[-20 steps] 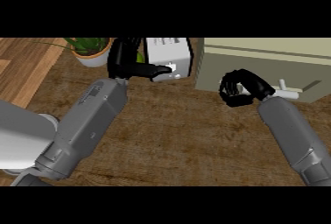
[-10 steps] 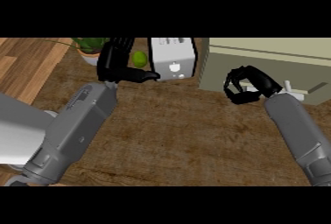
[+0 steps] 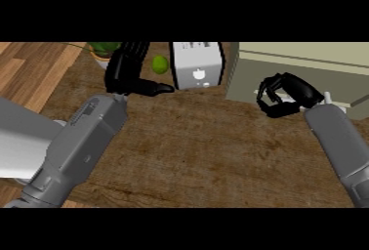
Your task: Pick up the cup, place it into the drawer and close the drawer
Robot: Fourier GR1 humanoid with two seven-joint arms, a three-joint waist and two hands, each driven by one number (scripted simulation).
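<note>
Brown wood-grain table carries all items in view. Left robot hand sits near the far edge, fingers straight, thumb out to the right, holding nothing. Just beyond it: a potted plant, partly hidden, and a green rounded object between the hand and a white-grey appliance. Right robot hand is at the front of the beige drawer unit, fingers curled round a pale handle. The cup cannot be identified in this view.
</note>
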